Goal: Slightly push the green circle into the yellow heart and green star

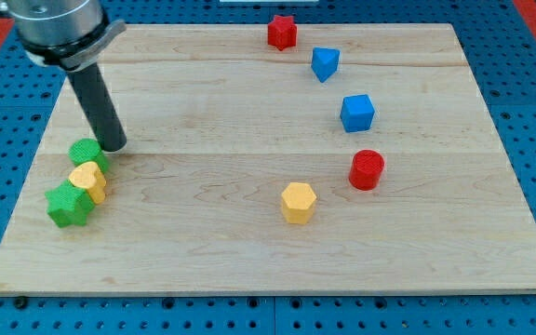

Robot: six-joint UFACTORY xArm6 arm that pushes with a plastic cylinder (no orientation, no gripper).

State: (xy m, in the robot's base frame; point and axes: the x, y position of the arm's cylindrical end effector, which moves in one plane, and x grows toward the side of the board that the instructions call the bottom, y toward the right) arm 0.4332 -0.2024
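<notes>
The wooden bench (249, 251) fills most of the view, lying on a blue pegboard (529, 56). The arm carries no fingers, so nothing is clenched or released; it ends in a dark rod coming down from the bench's top left corner, and my tip (114, 147) rests on the bench just beside the green circle (86, 154), at its upper right and touching or almost touching it.

Near the left edge three blocks sit in a tight diagonal chain: the green circle on top, the yellow heart (88, 180) touching it below, and the green star (69, 205) against the heart, lowest and nearest the left edge.

Toward the right edge lie a blue cube (357, 113), a red cylinder (367, 169) and a blue triangle block (325, 63). A yellow hexagon (298, 202) sits near the bottom middle, and a red star (282, 32) lies at the top edge.
</notes>
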